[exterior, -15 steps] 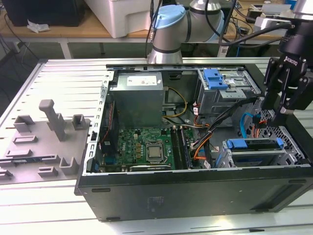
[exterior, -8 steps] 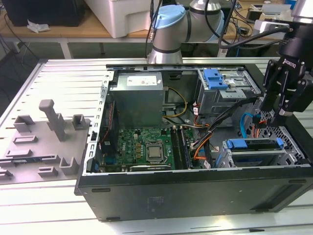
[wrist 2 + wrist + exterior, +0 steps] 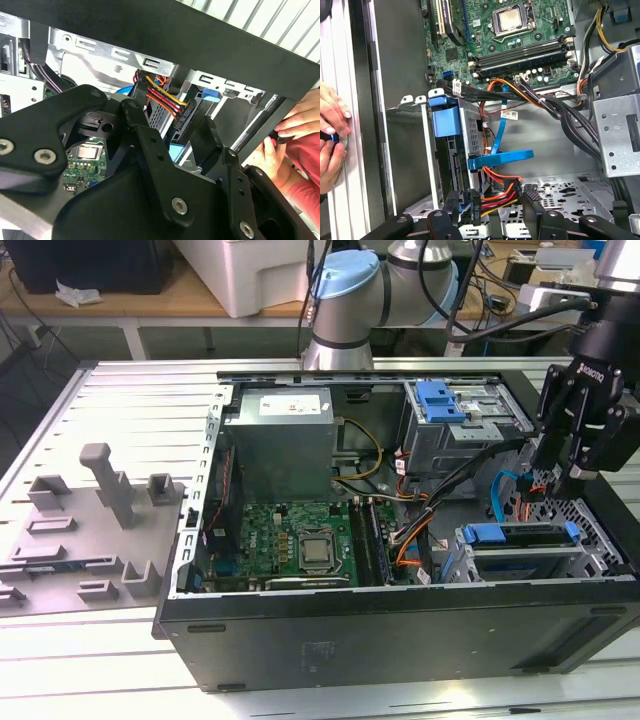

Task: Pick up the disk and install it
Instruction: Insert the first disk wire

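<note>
The disk point(image 3: 520, 533) lies in the drive cage at the case's front corner on the exterior view's right, its long dark edge facing up between two blue tabs. The first wrist view shows the disk point(image 3: 446, 122) edge-on in the same cage, its blue carrier end toward the motherboard. My black gripper point(image 3: 562, 480) hangs just above and behind the cage, open and apart from the disk. In both wrist views a black power plug point(image 3: 475, 209) with orange, red and yellow wires point(image 3: 167, 100) sits between the spread fingers point(image 3: 533, 210), close to one of them. The gripper point(image 3: 172, 130) holds nothing.
The open computer case point(image 3: 400, 625) holds a motherboard point(image 3: 290, 540), a grey power supply point(image 3: 280, 445), an upper drive cage with a blue latch point(image 3: 440, 400) and a blue data cable point(image 3: 501, 160). A person's hands point(image 3: 330, 135) are beyond the case edge. A grey fixture plate point(image 3: 90, 530) lies at the exterior view's left.
</note>
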Motion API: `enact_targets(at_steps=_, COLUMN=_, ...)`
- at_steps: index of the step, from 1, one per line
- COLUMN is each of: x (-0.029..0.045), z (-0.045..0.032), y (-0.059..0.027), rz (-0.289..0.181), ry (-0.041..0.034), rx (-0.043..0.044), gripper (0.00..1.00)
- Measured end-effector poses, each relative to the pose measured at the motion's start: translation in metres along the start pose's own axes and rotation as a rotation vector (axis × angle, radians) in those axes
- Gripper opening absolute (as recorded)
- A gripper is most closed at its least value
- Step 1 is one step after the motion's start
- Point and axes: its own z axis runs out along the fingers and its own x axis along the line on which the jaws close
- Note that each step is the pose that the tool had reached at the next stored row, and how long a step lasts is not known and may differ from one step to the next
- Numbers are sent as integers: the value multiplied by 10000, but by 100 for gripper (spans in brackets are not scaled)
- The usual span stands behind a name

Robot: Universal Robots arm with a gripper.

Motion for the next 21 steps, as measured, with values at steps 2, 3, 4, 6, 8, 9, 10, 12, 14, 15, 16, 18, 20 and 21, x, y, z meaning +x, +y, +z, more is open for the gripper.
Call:
enact_targets(at_steps=2, x=1, z=3, y=0, rz=0, ry=0, rx=0, gripper=62)
enact_targets(at_steps=3, x=1, z=3, y=0, rz=0, ry=0, rx=1, gripper=62)
enact_targets(at_steps=4, x=1, z=3, y=0, rz=-1, ry=0, rx=0, gripper=62)
enact_targets(at_steps=6, x=1, z=3, y=0, rz=-1, ry=0, rx=1, gripper=62)
enact_targets(at_steps=8, x=1, z=3, y=0, rz=-1, ry=0, rx=1, gripper=62)
enact_targets(at_steps=9, x=1, z=3, y=0, rz=-2, ry=0, rx=1, gripper=62)
enact_targets(at_steps=10, x=1, z=3, y=0, rz=-2, ry=0, rx=1, gripper=62)
enact_targets(at_steps=12, x=1, z=3, y=0, rz=-3, ry=0, rx=1, gripper=62)
enact_targets(at_steps=14, x=1, z=3, y=0, rz=-3, ry=0, rx=1, gripper=62)
enact_targets(at_steps=15, x=1, z=3, y=0, rz=-3, ry=0, rx=1, gripper=62)
enact_targets(at_steps=16, x=1, z=3, y=0, rz=-3, ry=0, rx=1, gripper=62)
enact_targets(at_steps=18, x=1, z=3, y=0, rz=-4, ry=0, rx=1, gripper=62)
enact_targets(at_steps=20, x=1, z=3, y=0, rz=-4, ry=0, rx=1, gripper=62)
enact_targets(at_steps=21, x=1, z=3, y=0, rz=-4, ry=0, rx=2, gripper=61)
